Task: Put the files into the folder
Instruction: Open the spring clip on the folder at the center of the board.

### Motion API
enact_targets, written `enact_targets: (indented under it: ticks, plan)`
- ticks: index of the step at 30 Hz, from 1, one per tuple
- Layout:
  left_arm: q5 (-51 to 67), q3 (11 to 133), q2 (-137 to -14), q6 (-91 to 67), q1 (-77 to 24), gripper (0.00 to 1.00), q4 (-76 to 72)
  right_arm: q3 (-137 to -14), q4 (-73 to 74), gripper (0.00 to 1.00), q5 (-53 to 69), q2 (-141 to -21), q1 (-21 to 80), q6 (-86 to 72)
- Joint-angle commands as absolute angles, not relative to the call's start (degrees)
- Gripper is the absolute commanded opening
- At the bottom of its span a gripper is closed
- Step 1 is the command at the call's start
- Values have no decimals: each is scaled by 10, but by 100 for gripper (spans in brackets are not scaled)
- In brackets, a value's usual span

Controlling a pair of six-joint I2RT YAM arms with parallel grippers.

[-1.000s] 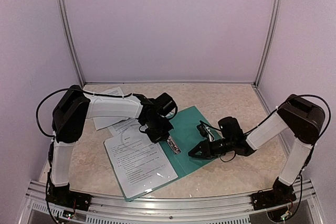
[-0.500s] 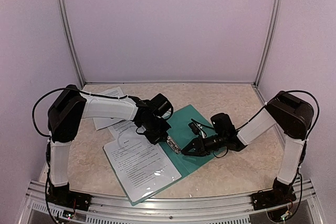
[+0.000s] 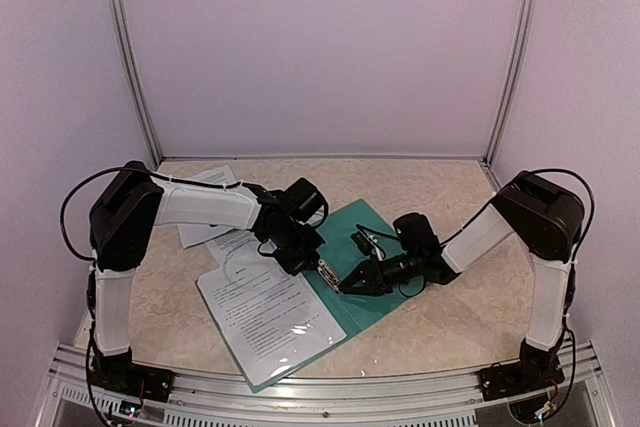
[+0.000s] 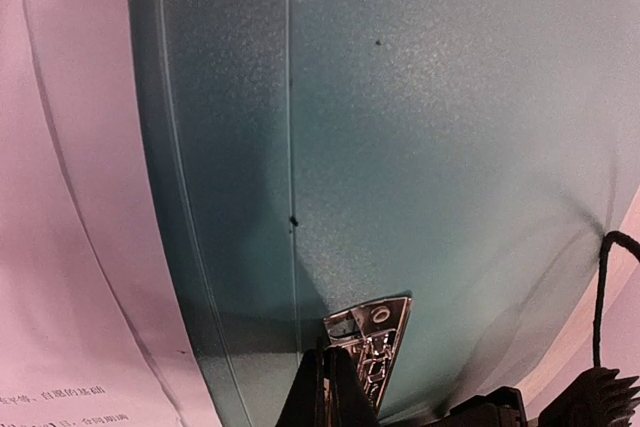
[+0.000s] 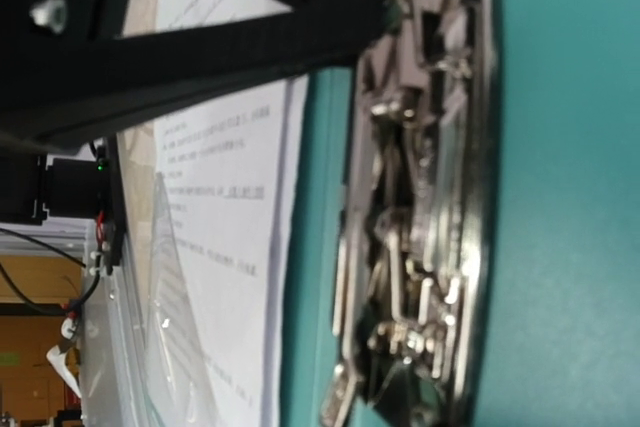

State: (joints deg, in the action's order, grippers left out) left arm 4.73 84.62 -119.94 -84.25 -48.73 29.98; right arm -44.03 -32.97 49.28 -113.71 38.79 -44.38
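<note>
Teal folder (image 3: pixel 368 232) lies open, its metal clip (image 3: pixel 330 275) between the left gripper (image 3: pixel 316 265), pressed together, and the right gripper (image 3: pixel 347 285), grip unclear, printed sheets (image 3: pixel 265 312) just beside the clip.

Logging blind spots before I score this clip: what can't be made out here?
- Text on the files: too small in top view, blurred in right wrist view.
- Back sheets, how many: left arm covers them, top view.
- Right gripper opening: right wrist view shows one finger, edge cuts the other.
- Whether left gripper touches the metal clip: left wrist view's bottom edge cuts it.
</note>
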Motion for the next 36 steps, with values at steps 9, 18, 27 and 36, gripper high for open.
enact_targets:
  ticks: [9, 18, 27, 36]
  plan:
    - [61, 826, -1180, -846, -478, 0, 285, -459, -352, 25, 508, -1174, 397, -466]
    - [87, 807, -1175, -847, -474, 0, 248, -468, -340, 24, 518, -1186, 398, -455]
    - [100, 821, -1181, -836, -478, 0, 239, -464, -317, 24, 504, -1184, 400, -434]
    - [103, 822, -1181, -833, -479, 0, 238, -468, -322, 20, 493, -1201, 406, -438]
